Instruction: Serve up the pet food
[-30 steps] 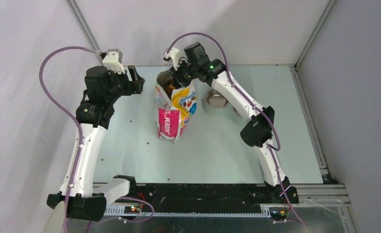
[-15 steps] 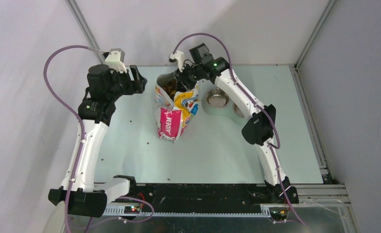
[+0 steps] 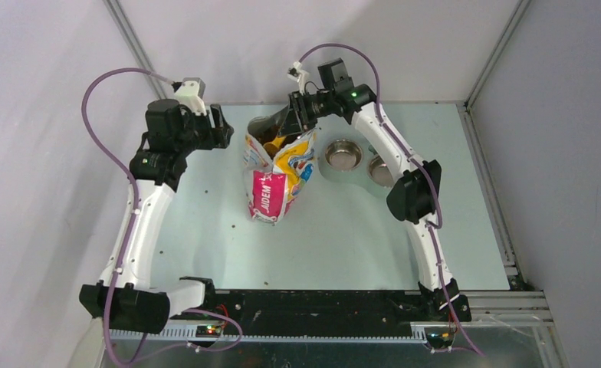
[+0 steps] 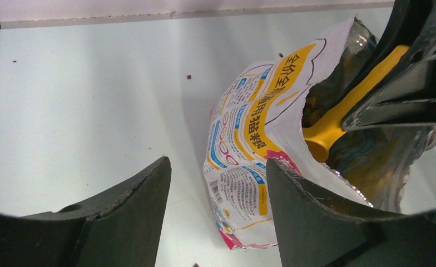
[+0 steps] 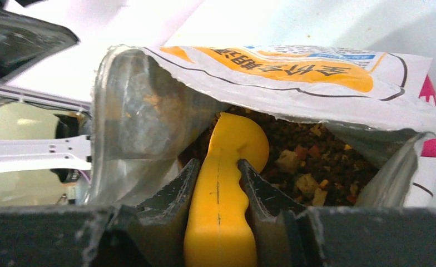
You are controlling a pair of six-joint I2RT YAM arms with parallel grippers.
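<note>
— So, how far along with serving the pet food (image 5: 316, 161)?

— Barely begun, going by the look of it. Can see the lot of it down inside the open bag (image 5: 271, 72), dark brown with a few tan bits. Cannot make out any in the two bowls (image 3: 343, 156) just right of the bag, bare and shiny from above, the pair of them. Only a few stray crumbs scattered over the table (image 3: 343, 238).

— And relative to the right claw (image 5: 218, 167)?

— Just ahead of it and a little lower. Clamped tight on the yellow scoop (image 5: 221, 222), reaching into the bag's mouth from the far side. Scoop's far end down at the edge of the food. Touching it or just above it? Cannot tell. Cannot tell either whether anything loaded.

— And the left claw (image 4: 217, 164)?

— Spread wide, gripping nothing. Hanging just left of the bag, apart from it in the wrist view.

— Left to do, then?

— Probably everything that counts: lifting a scoopful clear of the bag, carrying it across to a bowl, tipping it in. Worth minding the bag as well, standing unheld on the table, so liable to topple if dragged by the scoop on the way out.
</note>
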